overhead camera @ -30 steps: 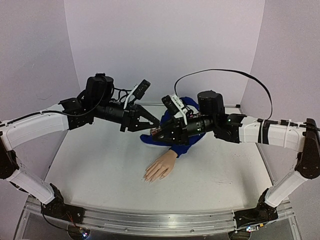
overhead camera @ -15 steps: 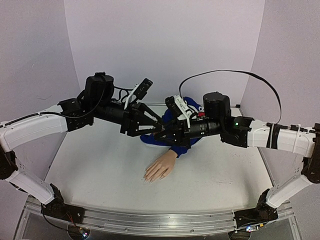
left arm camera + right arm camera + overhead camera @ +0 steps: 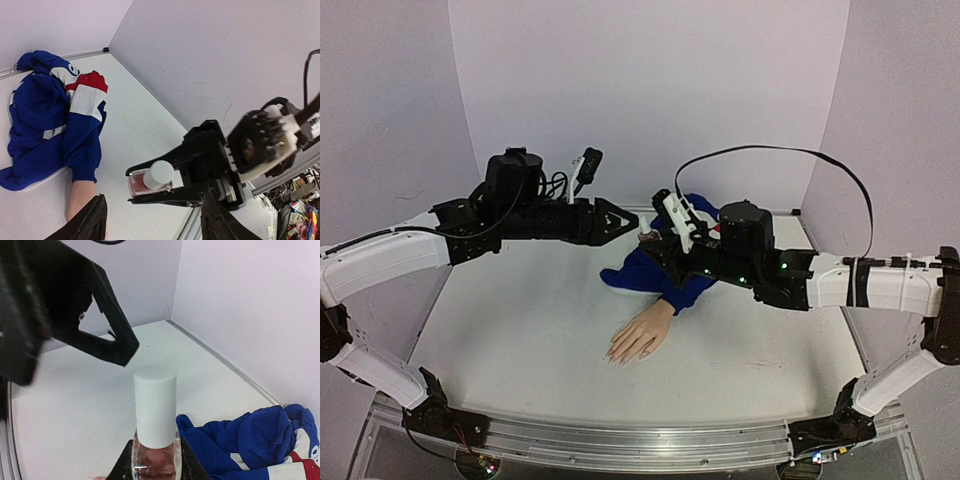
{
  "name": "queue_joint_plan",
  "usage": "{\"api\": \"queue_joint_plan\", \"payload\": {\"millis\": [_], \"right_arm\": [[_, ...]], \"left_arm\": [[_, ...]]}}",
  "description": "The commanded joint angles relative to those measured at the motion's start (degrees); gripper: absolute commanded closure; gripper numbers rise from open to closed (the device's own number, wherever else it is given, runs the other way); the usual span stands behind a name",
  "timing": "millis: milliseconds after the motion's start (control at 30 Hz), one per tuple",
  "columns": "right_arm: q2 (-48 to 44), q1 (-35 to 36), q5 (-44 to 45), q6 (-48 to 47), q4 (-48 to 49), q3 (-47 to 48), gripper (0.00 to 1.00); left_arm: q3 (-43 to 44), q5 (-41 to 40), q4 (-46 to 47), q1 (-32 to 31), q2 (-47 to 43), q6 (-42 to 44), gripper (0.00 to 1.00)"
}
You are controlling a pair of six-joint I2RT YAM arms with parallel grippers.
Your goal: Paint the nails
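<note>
The beige mannequin hand [image 3: 642, 333] lies palm down on the table, its blue sleeve [image 3: 665, 272] behind it. The nails [image 3: 618, 355] show as small ovals at the fingertips, pointing to the near left. My right gripper [image 3: 155, 467] is shut on a small pinkish polish bottle [image 3: 154, 460] with its white cap [image 3: 155, 407] on, held above the sleeve. My left gripper [image 3: 623, 222] is open and stands just left of the bottle [image 3: 645, 238] without touching it. In the left wrist view the cap [image 3: 159, 174] faces me between the right gripper's black fingers [image 3: 165, 197].
The blue, white and red sleeve [image 3: 55, 115] bunches toward the back wall. White table [image 3: 510, 330] stretches to the left of the hand. Purple walls enclose the back and both sides. A metal rail [image 3: 620, 440] runs along the near edge.
My left gripper has opened, let go of the bottle's cap and drawn back to the left. The right gripper still holds the bottle and has turned it upward.
</note>
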Motion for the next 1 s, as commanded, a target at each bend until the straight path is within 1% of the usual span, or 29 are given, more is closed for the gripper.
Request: {"api": "queue_joint_plan", "payload": {"millis": [0, 200, 400, 533, 567, 667, 733, 833, 900, 933, 967], "right_arm": [[1.24, 2.67, 10.55, -1.06, 5.62, 2.46, 1.0], [2.89, 4.6, 13.42, -2.52, 5.17, 3.92, 1.0], [4.79, 5.77, 14.86, -3.2, 4.65, 5.51, 1.0], [6.25, 5.97, 15.72, -2.8, 4.54, 6.87, 1.0], [6.57, 5.98, 15.68, -2.59, 4.48, 7.22, 1.0], [7.16, 6.03, 15.05, -2.2, 4.43, 7.83, 1.0], [7.16, 6.0, 14.52, -1.98, 4.46, 7.97, 1.0], [6.07, 5.98, 11.11, -2.62, 4.59, 7.25, 1.0], [4.28, 5.49, 5.87, -3.65, 4.74, 5.93, 1.0], [3.37, 4.65, 0.07, -3.23, 4.55, 5.46, 1.0], [2.41, 3.01, -8.76, -2.45, 3.79, 5.23, 1.0]], "left_arm": [[3.54, -6.04, 0.15, 0.01, 2.59, -4.58, 0.37], [4.82, -6.28, 0.15, -0.42, 4.16, -4.4, 0.45], [4.92, -9.88, 0.07, -1.3, 4.62, -4.04, 0.63], [4.91, -10.06, -0.02, -1.82, 5.12, -3.44, 0.68], [4.91, -10.16, -0.03, -1.96, 5.19, -3.22, 0.71], [4.95, -9.99, -0.19, -2.16, 5.4, -2.31, 0.83], [5.26, -9.23, -0.37, -2.36, 5.84, -1.28, 0.9], [5.63, -5.64, -0.46, -2.39, 6.6, 0.81, 0.99], [5.74, -0.9, -0.47, -2.37, 6.9, 3.65, 1.0], [5.95, 2.12, -0.47, -2.39, 7.03, 5.28, 1.0], [6.24, 6.19, -0.42, -2.37, 7.16, 7.46, 1.0]]}}
